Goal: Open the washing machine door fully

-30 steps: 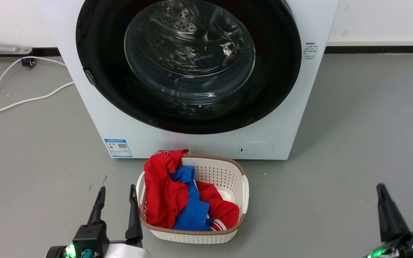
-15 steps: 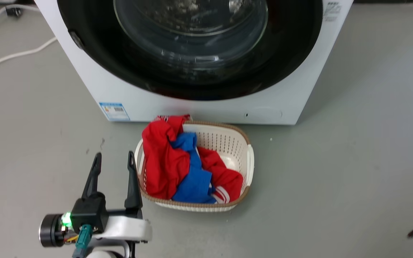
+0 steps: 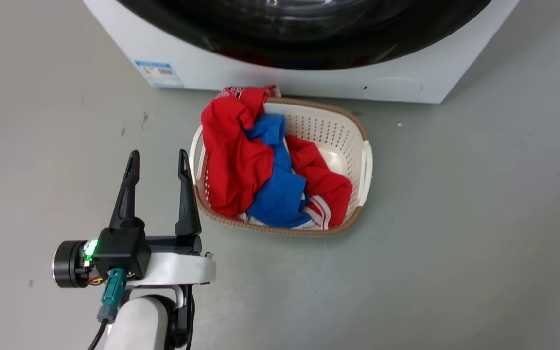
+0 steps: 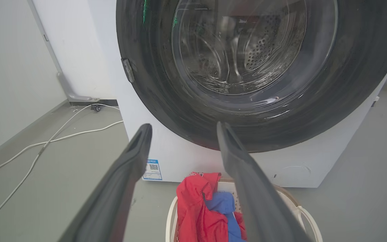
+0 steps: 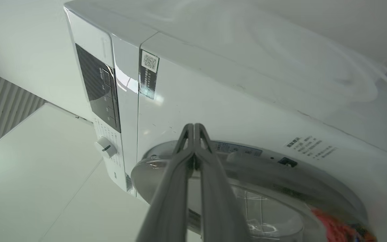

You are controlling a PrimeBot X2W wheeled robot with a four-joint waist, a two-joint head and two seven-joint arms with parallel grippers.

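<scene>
Head view looks down on the left pincer (image 3: 158, 153), hovering over the grey floor (image 3: 479, 218) with its two dark fingers spread apart and nothing between them, just beside a white basket (image 3: 366, 160). A red garment (image 3: 231, 155) and a blue one (image 3: 280, 189) are heaped in that basket, which stands right at the foot of the white washing machine (image 3: 260, 80). The washing machine door (image 3: 309, 48) shows as a glossy black arc at the top edge.

From the left wrist, the door (image 4: 348, 84) stands partly open, its right side swung out from the machine's front, its glass bowl bulging out at the centre. A white cable (image 4: 45, 144) trails along the floor beside the machine.

From the right wrist, the right pincer (image 5: 193, 125) has its fingers pressed together, empty, tips pointing at the machine front just past the door's rim. I can't tell whether they touch it.
</scene>
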